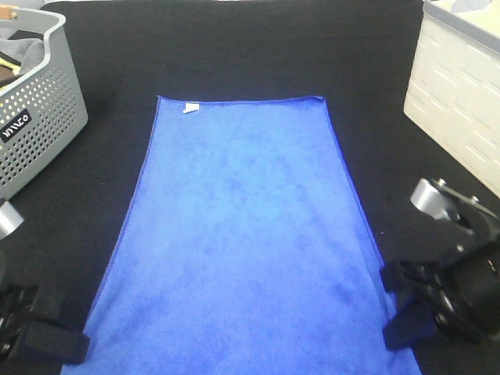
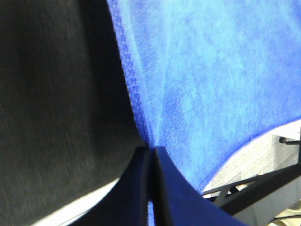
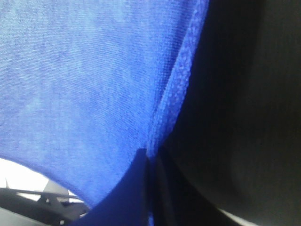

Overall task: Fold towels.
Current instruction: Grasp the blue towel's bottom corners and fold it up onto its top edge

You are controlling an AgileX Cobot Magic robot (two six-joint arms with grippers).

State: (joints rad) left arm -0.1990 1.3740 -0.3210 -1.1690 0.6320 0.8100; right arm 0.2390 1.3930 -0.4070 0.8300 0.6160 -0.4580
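Exterior high is showing us the blue towel (image 1: 242, 234) lying spread out on the black table (image 1: 258, 47), between the grey basket (image 1: 39, 117) and the white crate (image 1: 461, 101). We're watching the left gripper (image 2: 150, 151) pinching its near left edge, and the right gripper (image 3: 150, 157) clamping its near right edge.
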